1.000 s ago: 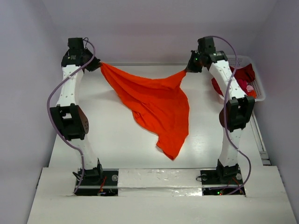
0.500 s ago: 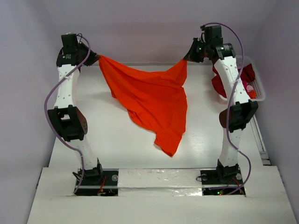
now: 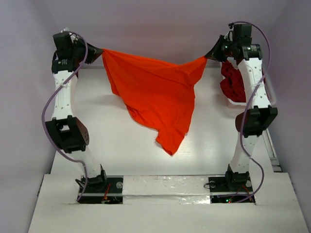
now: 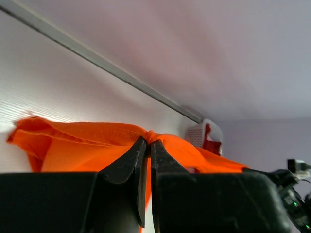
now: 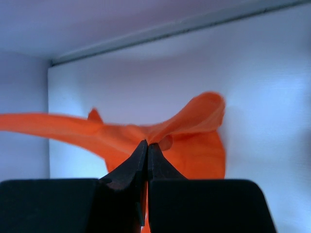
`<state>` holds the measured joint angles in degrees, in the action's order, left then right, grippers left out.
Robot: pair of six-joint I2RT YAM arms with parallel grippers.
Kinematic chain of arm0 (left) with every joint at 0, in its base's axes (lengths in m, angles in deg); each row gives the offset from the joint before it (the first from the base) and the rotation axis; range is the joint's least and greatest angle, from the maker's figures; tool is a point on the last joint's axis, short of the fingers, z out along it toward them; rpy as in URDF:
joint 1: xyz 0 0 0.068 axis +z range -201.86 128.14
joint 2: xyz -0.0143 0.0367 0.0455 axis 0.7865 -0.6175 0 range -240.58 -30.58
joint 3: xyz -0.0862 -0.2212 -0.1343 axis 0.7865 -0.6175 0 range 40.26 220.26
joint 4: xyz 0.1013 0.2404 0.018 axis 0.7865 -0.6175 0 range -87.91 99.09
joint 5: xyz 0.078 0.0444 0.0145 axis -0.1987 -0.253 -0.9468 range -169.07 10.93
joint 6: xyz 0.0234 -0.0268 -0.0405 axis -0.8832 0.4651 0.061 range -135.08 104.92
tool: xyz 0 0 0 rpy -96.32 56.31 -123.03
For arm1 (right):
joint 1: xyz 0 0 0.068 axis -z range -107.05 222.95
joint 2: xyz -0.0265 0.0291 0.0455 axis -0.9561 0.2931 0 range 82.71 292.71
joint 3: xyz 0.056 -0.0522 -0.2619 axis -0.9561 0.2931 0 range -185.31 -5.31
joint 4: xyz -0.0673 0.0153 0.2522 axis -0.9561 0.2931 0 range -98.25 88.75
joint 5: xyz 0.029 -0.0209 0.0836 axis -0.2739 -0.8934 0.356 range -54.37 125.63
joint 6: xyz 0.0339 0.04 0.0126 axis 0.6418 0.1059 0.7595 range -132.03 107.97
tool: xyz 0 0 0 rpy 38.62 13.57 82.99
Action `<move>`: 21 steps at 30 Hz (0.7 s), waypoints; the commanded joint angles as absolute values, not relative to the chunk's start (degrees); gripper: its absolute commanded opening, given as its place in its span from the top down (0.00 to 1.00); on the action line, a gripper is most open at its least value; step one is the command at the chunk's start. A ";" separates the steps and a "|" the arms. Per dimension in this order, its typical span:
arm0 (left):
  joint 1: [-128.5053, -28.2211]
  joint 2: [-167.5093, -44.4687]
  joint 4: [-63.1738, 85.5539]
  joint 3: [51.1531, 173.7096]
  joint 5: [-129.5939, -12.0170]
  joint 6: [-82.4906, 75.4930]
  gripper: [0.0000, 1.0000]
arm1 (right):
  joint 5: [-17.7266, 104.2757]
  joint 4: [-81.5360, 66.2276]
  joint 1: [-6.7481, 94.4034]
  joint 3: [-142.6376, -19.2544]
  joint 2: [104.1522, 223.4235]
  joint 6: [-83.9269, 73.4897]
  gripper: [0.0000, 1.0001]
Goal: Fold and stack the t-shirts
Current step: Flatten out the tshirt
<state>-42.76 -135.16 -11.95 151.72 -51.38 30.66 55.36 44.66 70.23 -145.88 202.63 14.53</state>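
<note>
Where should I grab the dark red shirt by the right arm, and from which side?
Probably a raised fold at the top of the dark red shirt, coming straight down: it lies crumpled in a heap with no flat edge showing.

A matt white worktop [image 3: 112, 141] sits inside pale lilac-white walls [image 3: 160, 24]. A white plastic lattice basket [image 4: 197, 132] stands at the worktop's far right corner. A thin grey metal rail [image 3: 272, 153] runs along its right edge. A strip of silvery tape [image 3: 165, 187] lies across its near edge.
</note>
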 commanded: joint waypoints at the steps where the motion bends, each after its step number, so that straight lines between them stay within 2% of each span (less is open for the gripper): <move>1: -42.55 -122.02 -4.10 149.96 -46.55 32.91 1.00 | 59.80 39.49 69.35 -140.59 188.99 15.65 1.00; 10: -42.55 -100.92 1.18 137.92 -41.28 35.10 1.00 | 63.05 34.92 68.21 -129.34 165.70 17.23 1.00; 21: -42.55 -70.42 -3.92 125.01 -42.68 32.38 1.00 | 63.06 29.63 66.98 -102.36 129.77 17.15 1.00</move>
<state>-42.76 -74.61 -4.54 127.48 -43.06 33.37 62.66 32.92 67.26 -106.70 134.78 17.55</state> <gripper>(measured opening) 0.013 0.020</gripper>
